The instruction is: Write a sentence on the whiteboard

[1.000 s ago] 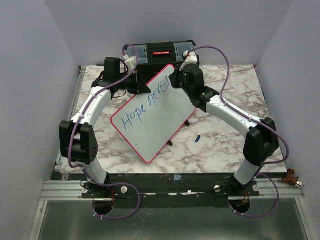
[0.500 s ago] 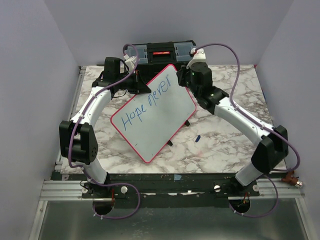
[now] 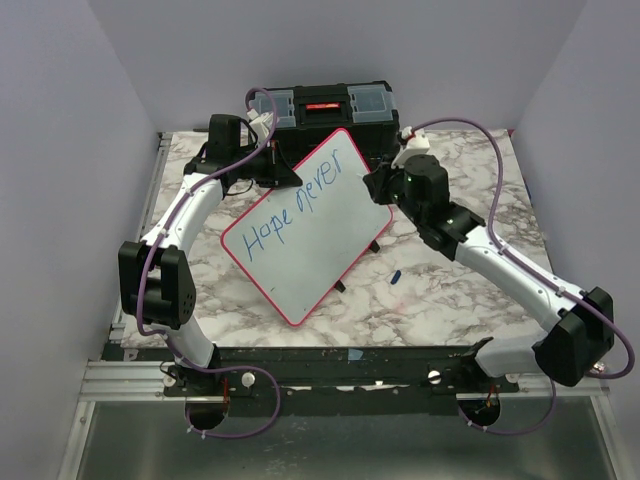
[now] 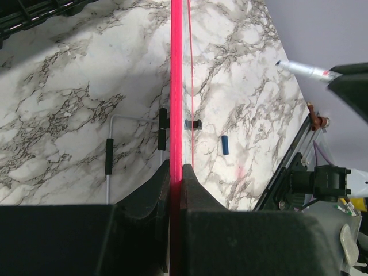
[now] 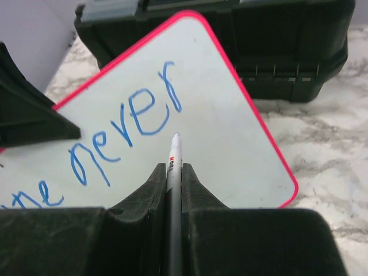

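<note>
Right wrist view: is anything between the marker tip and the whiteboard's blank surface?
Nothing visible. The marker, clamped in the right gripper, points at bare whiteboard near "never", with only open air between.

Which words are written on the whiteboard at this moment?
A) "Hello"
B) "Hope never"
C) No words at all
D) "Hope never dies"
B: the whiteboard carries only the blue words "Hope never", and the rest of its surface is blank.
</note>
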`<state>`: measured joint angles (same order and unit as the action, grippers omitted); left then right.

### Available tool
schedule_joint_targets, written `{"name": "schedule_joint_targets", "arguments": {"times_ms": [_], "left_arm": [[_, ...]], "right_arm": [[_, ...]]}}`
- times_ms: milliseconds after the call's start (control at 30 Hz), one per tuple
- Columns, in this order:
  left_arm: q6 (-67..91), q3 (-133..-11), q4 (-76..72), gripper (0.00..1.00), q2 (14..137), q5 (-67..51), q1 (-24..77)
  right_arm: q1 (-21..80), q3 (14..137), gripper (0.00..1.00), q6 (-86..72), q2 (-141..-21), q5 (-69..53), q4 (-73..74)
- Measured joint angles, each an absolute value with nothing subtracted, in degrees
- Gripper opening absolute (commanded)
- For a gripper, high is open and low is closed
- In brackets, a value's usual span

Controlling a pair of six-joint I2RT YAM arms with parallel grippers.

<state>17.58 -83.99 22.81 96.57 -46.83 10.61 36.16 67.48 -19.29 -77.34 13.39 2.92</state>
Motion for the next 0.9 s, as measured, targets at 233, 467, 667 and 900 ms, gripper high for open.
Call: {"name": "schedule_joint_targets", "arguments": {"times_ms": [233, 467, 667, 900], "left_arm": [[17.8, -84.0, 22.8, 0.00, 96.6, -46.7, 10.6], [18.5, -84.0, 22.8, 0.00, 96.6, -46.0, 10.6], [19.6, -83.7, 21.9, 0.00, 96.6, -44.9, 10.5], [20.3, -83.4, 21.1, 0.00, 96.6, -44.8, 10.4]], "right_arm": [[36.1, 61.6, 0.01, -20.5, -74.6, 7.6, 4.2], [36.2, 57.1, 0.01, -20.6, -71.3, -0.3, 4.4], [36.3, 55.8, 0.01, -22.8, -70.4, -4.2, 4.4], [40.2, 55.1, 0.01, -25.5, -70.6, -5.6, 4.4]]}}
